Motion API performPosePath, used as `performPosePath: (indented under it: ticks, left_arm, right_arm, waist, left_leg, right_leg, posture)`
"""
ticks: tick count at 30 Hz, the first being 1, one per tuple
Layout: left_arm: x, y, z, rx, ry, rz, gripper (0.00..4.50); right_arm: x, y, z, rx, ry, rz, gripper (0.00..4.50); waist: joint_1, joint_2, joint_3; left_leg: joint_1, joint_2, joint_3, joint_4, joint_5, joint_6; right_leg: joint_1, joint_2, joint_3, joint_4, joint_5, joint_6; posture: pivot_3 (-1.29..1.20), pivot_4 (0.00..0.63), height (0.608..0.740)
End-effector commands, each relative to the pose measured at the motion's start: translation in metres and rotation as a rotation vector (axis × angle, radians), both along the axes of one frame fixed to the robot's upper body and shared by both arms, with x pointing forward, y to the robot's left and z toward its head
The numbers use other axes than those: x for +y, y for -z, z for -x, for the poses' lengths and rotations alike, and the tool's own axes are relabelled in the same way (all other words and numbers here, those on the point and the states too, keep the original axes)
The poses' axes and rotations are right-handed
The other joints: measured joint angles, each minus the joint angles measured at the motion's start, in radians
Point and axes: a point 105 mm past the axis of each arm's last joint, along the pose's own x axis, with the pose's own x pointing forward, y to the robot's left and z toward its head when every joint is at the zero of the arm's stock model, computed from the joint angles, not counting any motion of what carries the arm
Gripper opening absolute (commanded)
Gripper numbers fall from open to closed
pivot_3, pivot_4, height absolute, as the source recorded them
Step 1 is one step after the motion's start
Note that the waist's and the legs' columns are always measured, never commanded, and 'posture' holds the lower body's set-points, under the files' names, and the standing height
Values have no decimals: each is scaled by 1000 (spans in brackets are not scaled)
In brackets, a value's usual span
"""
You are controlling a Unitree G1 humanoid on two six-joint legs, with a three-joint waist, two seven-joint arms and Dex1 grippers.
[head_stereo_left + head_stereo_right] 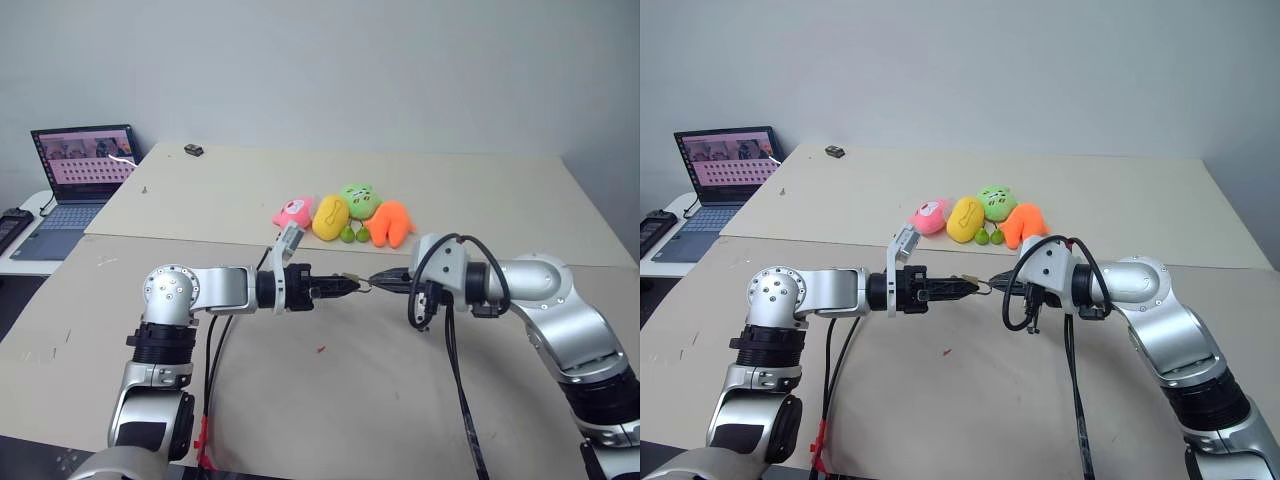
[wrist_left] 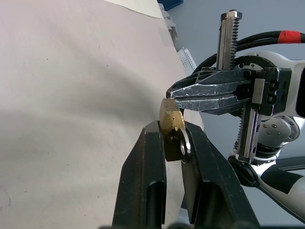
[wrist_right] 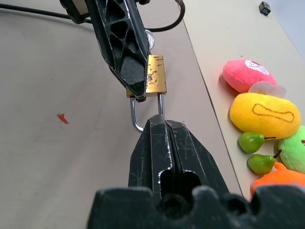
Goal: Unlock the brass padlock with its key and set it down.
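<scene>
Padlock (image 3: 156, 74) held in air above bench (image 1: 400, 400), between both tools, near plush toys (image 1: 345, 215). Left tool (image 2: 172, 143) clamped on brass body. Right tool (image 3: 164, 125) pinched together on silver shackle (image 3: 136, 114).

My two arms are silver-grey metal with rounded joint housings ringed by small screws and black bands between segments. Black cables loop loosely off each forearm. The left gripper (image 1: 352, 285) and right gripper (image 1: 376, 281) have black fingers, scuffed on the right one.
</scene>
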Motion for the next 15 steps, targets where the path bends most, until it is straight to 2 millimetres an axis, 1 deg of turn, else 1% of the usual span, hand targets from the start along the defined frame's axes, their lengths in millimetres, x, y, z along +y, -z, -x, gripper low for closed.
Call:
performPosePath:
  ticks: [1, 7, 15]
  left_arm:
    - [-7, -30, 1, -85, 35, 105, 75]
    - [-9, -29, 0, -88, 42, 101, 75]
    - [-10, -32, -2, -93, 48, 108, 75]
  right_arm:
    - [9, 1, 13, 39, -68, -3, 26]
    - [14, -3, 18, 60, -82, -9, 26]
    - [12, -8, 12, 28, -56, -8, 26]
  waist:
    - [0, 0, 0]
    - [-1, 0, 0]
    - [0, 0, 1]
  left_leg:
    - [0, 0, 0, 0, 0, 0]
    - [0, 0, 0, 0, 0, 0]
    - [0, 0, -1, 0, 0, 0]
  right_leg:
    - [0, 0, 0, 0, 0, 0]
    - [1, 0, 0, -1, 0, 0]
    - [1, 0, 0, -1, 0, 0]
  posture:
    - [0, 150, 644]
    - [0, 150, 644]
    - [0, 150, 644]
